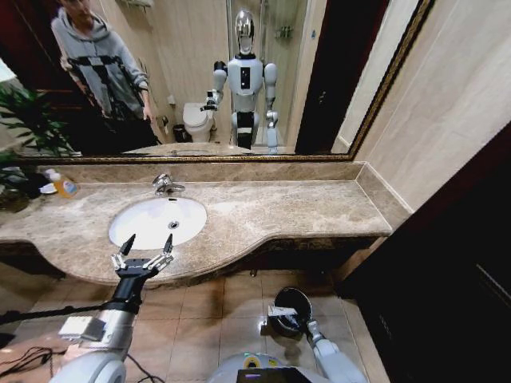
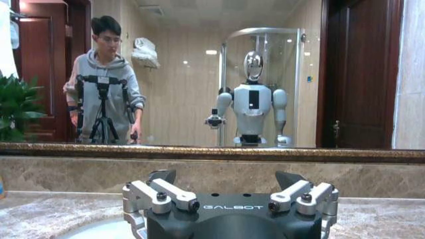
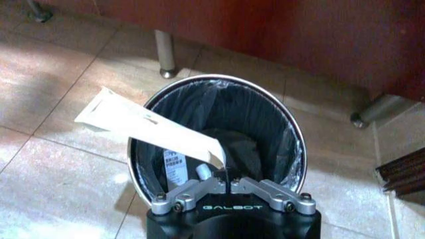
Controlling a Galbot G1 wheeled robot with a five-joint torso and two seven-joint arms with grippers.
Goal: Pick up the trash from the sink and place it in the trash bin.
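While the left gripper (image 1: 148, 243) hovers spread open at the sink's (image 1: 194, 214) 6 o'clock rim, the right gripper (image 1: 285, 317) hangs over the trash bin (image 1: 299, 301). Left wrist view: fingers (image 2: 161, 178) apart, empty, countertop free. Right wrist view: jaws pinch the white packet (image 3: 150, 128); centre it inside the rim before release.

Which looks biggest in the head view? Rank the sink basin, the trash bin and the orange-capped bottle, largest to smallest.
1. The sink, the widest by far.
2. The trash bin, partly covered by the right gripper; being lower, on the floor, makes comparison unsure.
3. The orange-capped bottle, clearly smallest.
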